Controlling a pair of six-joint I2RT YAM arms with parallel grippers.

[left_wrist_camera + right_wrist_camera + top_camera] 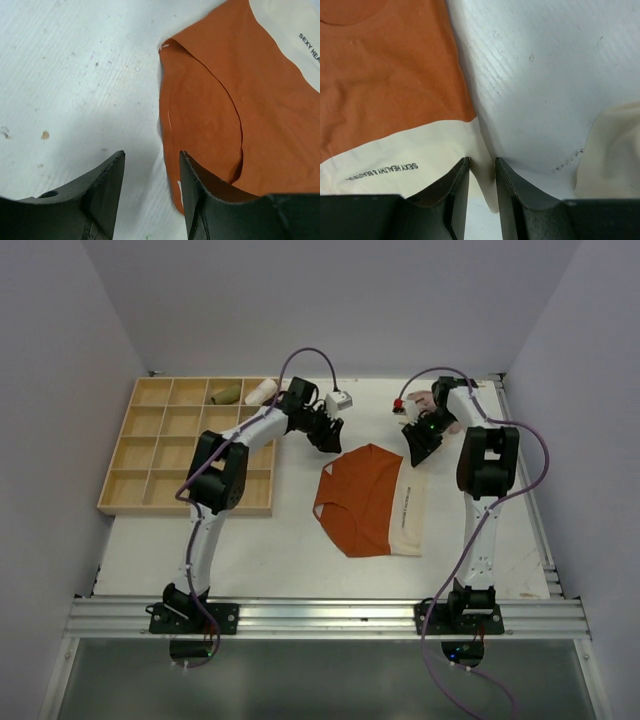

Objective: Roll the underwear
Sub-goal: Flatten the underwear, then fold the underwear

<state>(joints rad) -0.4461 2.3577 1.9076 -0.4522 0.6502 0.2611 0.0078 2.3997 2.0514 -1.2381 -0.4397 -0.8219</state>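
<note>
The rust-orange underwear lies spread flat mid-table, its cream waistband along the right side. My left gripper hovers at its far left corner. In the left wrist view the left gripper is open, its right finger over the orange edge and bare table between the jaws. My right gripper is at the far right corner. In the right wrist view the right gripper stands narrowly open with the waistband's corner between its fingers. A pale beige-pink underwear lies at the back right.
A wooden compartment tray sits at the far left, holding a green roll and a white roll. A small white box and a red item are mounted on my grippers.
</note>
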